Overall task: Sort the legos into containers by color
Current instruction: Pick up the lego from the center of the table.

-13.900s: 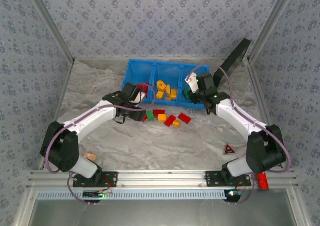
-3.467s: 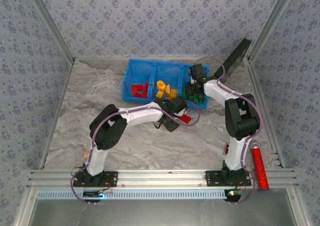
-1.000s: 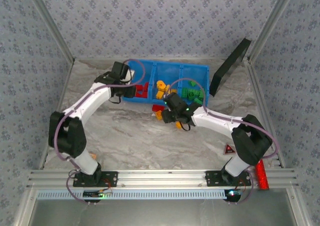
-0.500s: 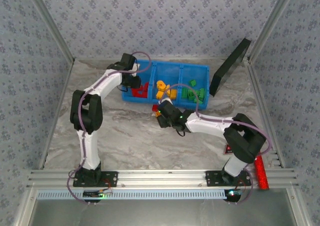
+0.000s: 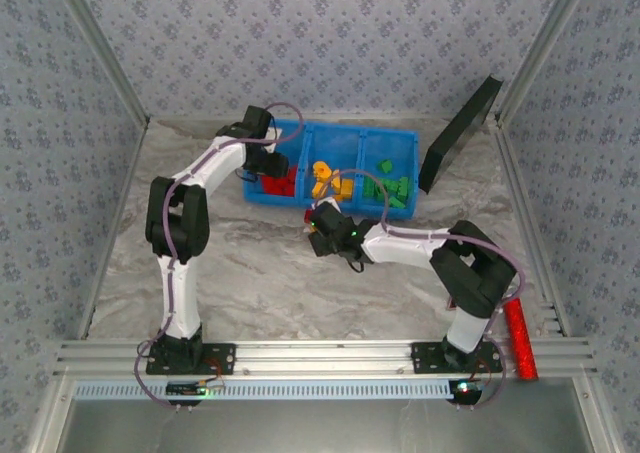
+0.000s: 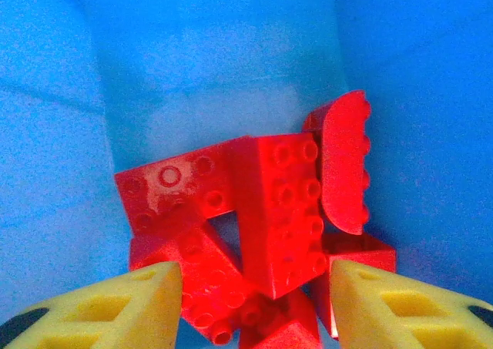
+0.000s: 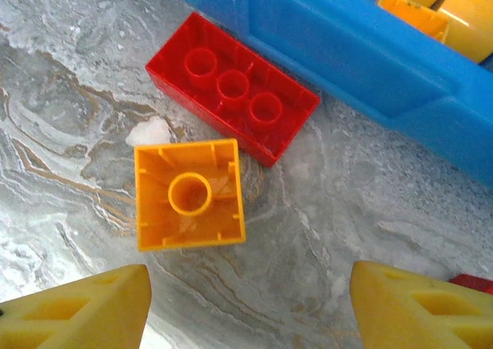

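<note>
A: Since a second ago my left gripper [image 5: 264, 165] has shifted a little, still over the bin [image 5: 330, 129]; my right gripper [image 5: 318, 228] has slid left.
B: And the sorting?
A: Red bricks [image 6: 269, 210] piled in the left compartment; yellow-orange bricks [image 5: 322, 178] in the middle; green bricks [image 5: 388, 186] on the right; one orange brick [image 7: 189, 194] and one red brick [image 7: 231, 87] lie undersides up on the table [image 7: 323, 210], just beside the bin's wall.
B: Jaws?
A: Both pairs spread; nothing held.

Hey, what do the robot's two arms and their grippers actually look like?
The left arm and right arm both have white links and bulky black joints, with a thin purple cable looping alongside. The left gripper and right gripper have yellow wedge-shaped fingers with cut-out slots.
</note>
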Controlling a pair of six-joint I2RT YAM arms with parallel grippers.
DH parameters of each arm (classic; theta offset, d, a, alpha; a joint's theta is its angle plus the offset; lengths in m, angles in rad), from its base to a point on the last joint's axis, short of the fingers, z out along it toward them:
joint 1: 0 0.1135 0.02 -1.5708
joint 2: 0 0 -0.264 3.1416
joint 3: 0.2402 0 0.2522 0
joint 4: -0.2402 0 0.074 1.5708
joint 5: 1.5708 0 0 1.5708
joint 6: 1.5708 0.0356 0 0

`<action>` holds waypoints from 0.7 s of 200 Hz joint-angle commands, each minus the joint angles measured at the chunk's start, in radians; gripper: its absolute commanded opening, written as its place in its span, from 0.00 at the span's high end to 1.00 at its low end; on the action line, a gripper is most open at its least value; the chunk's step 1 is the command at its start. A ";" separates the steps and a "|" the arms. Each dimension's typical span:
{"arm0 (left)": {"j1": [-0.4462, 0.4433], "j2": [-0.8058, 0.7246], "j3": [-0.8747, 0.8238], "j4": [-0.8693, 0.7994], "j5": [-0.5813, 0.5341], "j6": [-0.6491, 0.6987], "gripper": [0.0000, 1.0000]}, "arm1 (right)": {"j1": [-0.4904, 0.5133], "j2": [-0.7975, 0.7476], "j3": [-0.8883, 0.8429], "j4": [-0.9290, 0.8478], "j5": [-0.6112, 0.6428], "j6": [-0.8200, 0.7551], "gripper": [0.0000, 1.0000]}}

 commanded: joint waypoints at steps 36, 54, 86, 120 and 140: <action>0.003 -0.097 -0.049 -0.018 0.042 0.012 0.42 | 0.006 0.087 0.090 0.003 0.005 -0.006 0.30; 0.002 -0.142 -0.069 -0.020 0.052 0.012 0.41 | 0.004 0.119 0.118 -0.008 0.000 -0.005 0.36; -0.005 -0.239 -0.118 -0.018 0.061 0.013 0.40 | 0.000 0.158 0.148 -0.015 -0.009 -0.004 0.49; -0.011 -0.347 -0.191 -0.024 0.054 0.014 0.39 | -0.007 0.179 0.166 -0.022 -0.015 -0.005 0.68; -0.011 -0.419 -0.254 -0.024 0.043 0.008 0.39 | -0.007 0.162 0.169 -0.037 -0.016 -0.015 0.76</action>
